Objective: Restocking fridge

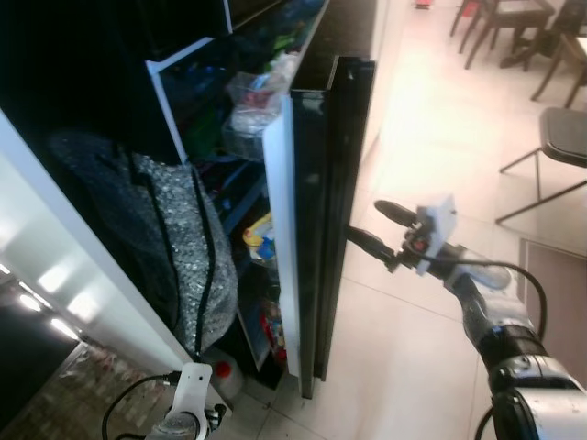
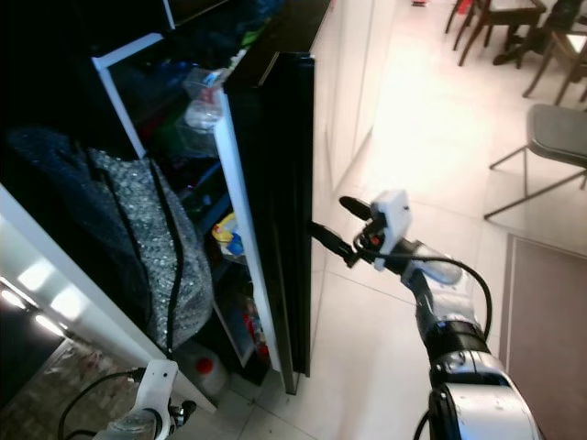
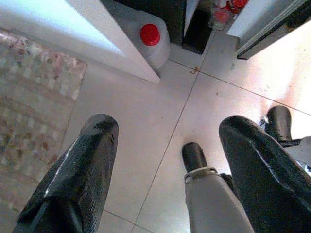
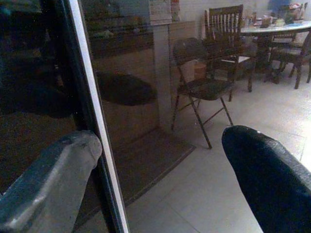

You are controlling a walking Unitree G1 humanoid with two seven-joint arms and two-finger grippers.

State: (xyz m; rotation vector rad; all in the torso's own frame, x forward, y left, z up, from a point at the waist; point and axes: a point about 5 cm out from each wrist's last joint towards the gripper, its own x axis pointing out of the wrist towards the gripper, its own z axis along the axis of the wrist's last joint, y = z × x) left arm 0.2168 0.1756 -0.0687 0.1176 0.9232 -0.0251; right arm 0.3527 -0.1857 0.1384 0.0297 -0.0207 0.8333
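Left gripper (image 3: 165, 160) low by floor, fingers apart, idle. I've got right gripper (image 1: 369, 231) spread, fridge door (image 1: 316, 220) edge just left, upright, ajar; right arm's nearer.

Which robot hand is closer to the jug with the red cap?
Left. The left gripper hangs low over the floor just in front of the jug. The right gripper is higher, at the outer face of the fridge door.
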